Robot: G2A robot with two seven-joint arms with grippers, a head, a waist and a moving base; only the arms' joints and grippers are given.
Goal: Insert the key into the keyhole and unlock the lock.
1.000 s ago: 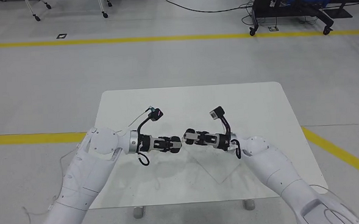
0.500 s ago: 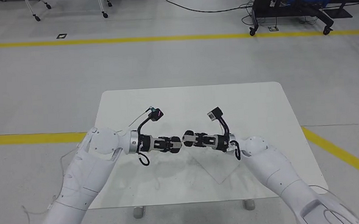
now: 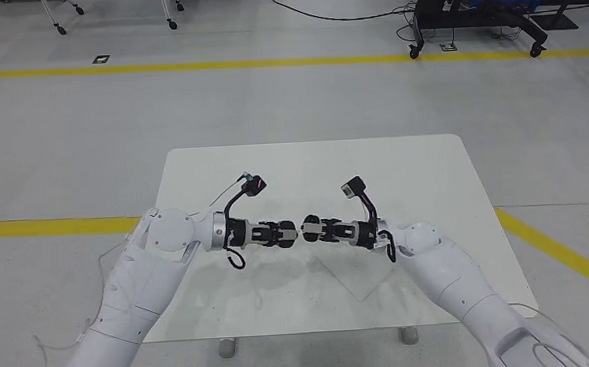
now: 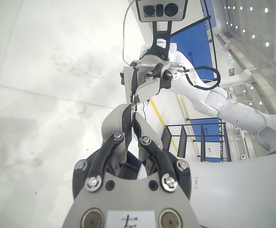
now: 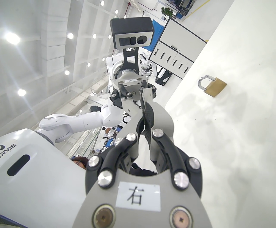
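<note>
A small metal key (image 4: pixel 134 103) is pinched between the tips of both grippers, which face each other nose to nose above the middle of the white table (image 3: pixel 404 168). My left gripper (image 4: pixel 131 110) is shut, its dark pads pressed together at the key's end. Facing it, my right gripper (image 4: pixel 133 98) is also shut on the key. From above, the left gripper (image 3: pixel 289 232) and the right gripper (image 3: pixel 305 226) almost touch tip to tip. A brass padlock (image 5: pixel 213 86) with a silver shackle lies flat on the table, apart from both grippers. The key is hidden in the right wrist view behind the right gripper (image 5: pixel 145 112).
The table's far half and both outer sides hold nothing. Yellow floor lines run beyond the table. A black cart (image 3: pixel 475 4) stands far off at the back right.
Both grippers have slightly widened the small gap between them, each shifting slightly toward its own arm's side.
</note>
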